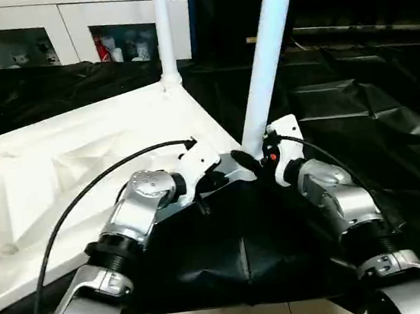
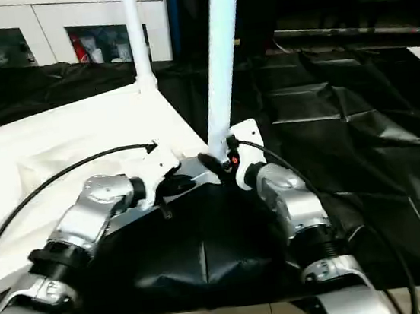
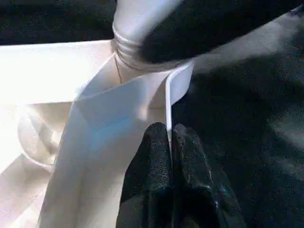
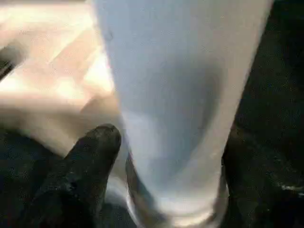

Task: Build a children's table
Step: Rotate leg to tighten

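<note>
The white plastic table top (image 1: 81, 165) lies upside down on a surface draped in black sheeting (image 1: 374, 121), its ribbed underside facing up. Two white tapered legs stand in its corner sockets: the far leg (image 1: 164, 32) rises straight from the far corner, and the near leg (image 1: 267, 58) leans slightly from the near corner closest to the grippers.

The left gripper (image 3: 170, 142) has its two black fingers (image 3: 152, 156) pressed together on the thin side wall of the table top, just beside the near corner socket (the wall's edge runs between the pads in the left wrist view). The right gripper (image 4: 166, 171) sits at the base of the near leg, one black finger (image 4: 90, 156) lying against one side of the tube just above the threaded collar; its other finger is a dark shape on the far side, so it appears clamped around the leg.

A white cabinet (image 1: 64, 29) with glass-fronted shelves stands beyond the far edge of the sheeting
</note>
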Motion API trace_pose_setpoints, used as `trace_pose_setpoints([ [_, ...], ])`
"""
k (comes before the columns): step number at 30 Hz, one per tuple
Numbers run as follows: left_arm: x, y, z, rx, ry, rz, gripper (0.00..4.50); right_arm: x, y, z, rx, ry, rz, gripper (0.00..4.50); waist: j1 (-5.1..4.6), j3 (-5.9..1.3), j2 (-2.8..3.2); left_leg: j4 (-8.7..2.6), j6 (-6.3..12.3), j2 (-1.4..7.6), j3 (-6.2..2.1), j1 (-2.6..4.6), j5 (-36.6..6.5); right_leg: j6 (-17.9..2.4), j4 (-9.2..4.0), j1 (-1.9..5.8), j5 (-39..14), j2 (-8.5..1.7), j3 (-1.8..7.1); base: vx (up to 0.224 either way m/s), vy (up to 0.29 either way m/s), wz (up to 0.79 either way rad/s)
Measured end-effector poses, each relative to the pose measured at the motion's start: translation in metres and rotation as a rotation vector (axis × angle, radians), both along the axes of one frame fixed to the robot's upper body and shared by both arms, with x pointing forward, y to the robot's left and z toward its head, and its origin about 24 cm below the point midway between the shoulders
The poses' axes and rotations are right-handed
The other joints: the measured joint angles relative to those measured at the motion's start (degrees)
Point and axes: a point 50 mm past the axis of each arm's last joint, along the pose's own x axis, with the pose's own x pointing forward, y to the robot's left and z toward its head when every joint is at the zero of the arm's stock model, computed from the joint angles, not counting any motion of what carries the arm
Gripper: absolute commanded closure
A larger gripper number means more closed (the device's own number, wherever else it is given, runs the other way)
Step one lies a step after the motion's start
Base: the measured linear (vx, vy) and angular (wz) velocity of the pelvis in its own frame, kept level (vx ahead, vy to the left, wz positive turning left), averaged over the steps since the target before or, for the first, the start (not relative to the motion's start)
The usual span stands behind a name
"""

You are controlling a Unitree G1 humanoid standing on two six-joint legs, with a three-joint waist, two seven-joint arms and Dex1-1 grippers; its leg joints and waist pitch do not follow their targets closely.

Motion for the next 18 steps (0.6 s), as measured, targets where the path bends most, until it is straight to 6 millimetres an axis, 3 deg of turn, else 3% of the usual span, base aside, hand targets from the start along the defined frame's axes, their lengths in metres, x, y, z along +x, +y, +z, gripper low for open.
trace_pose_setpoints([
  [6,-0.014,0.02,0.001,-0.002,0.05,-0.137,4.5,-0.015,-0.004,0.003,-0.044,0.019,0.245,0.84,-0.08,0.04,-0.07,0.01,0.01,0.04,0.01,-0.08,0.0,-0.1,-0.02,-0.03,-0.1,0.01,-0.04,0.0,0.0,0.0],
  [11,-0.024,0.026,0.001,-0.003,0.088,-0.217,4.5,-0.022,0.0,-0.003,-0.058,0.055,0.339,0.84,0.23,0.06,-0.09,0.04,0.01,0.04,0.01,-0.12,0.0,-0.1,-0.01,-0.04,0.0,-0.01,-0.04,0.0,0.0,0.0],
  [18,-0.028,0.029,0.001,0.0,0.094,-0.231,4.5,-0.025,0.002,-0.004,-0.064,0.069,0.38,1.49,0.05,0.08,-0.13,0.07,0.0,0.04,0.01,-0.1,0.0,-0.1,0.02,-0.03,0.0,-0.01,-0.04,0.0,0.0,0.0],
])
